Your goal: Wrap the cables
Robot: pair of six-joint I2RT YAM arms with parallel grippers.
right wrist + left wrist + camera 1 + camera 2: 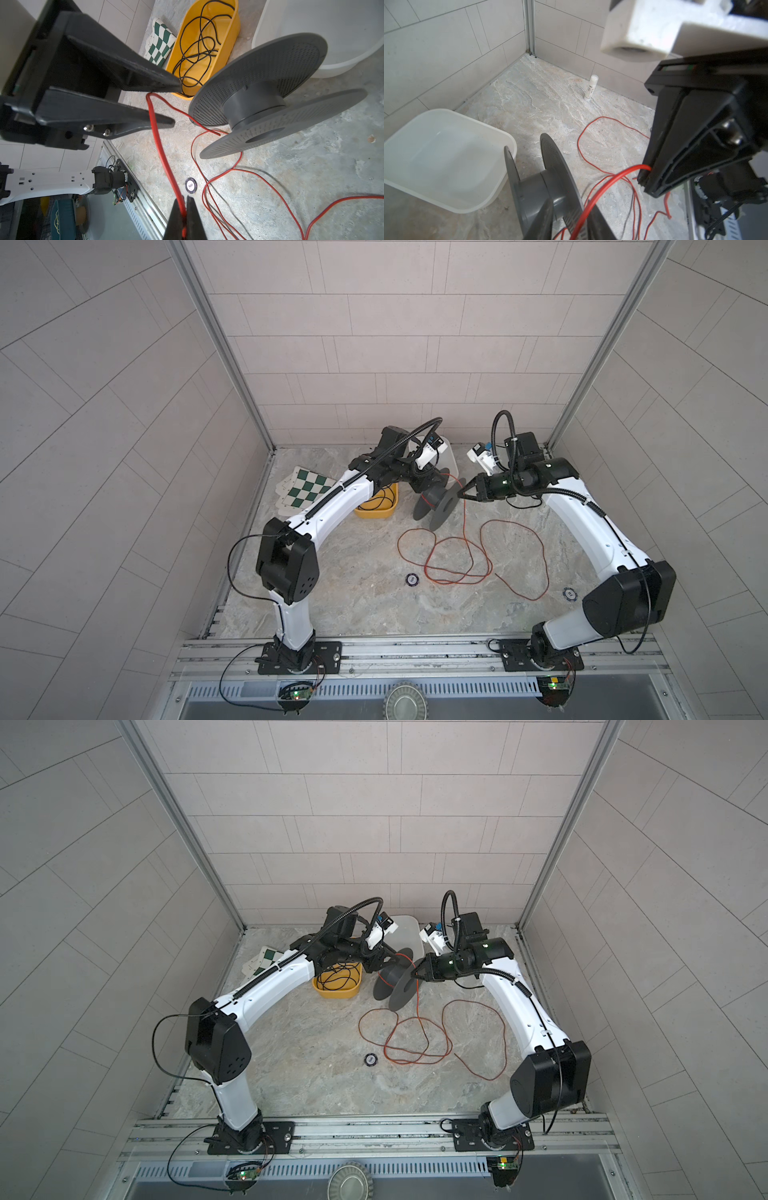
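The cables are one thin red wire (pixel 453 560) lying in loose loops on the stone table, seen in both top views (pixel 415 1046). One stretch rises to my right gripper (pixel 184 207), which is shut on it beside the grey spool (pixel 436 504). From there the wire runs on between the fingers of my left gripper (pixel 177 105). Those fingers stand apart, wider than the wire, just short of the spool's flange (pixel 255 68). In the left wrist view the wire (pixel 602 187) passes my left gripper (pixel 570 201) in front of the spool hub (pixel 533 187). The spool rests tilted on its rims.
A yellow tub (pixel 376 512) holding a thin black cable stands left of the spool, and a white tub (pixel 446 162) stands behind it. A checkered board (pixel 307 489) lies at the far left. Two poker chips (pixel 411 580) (pixel 570 593) and a glue stick (pixel 590 88) are on the table.
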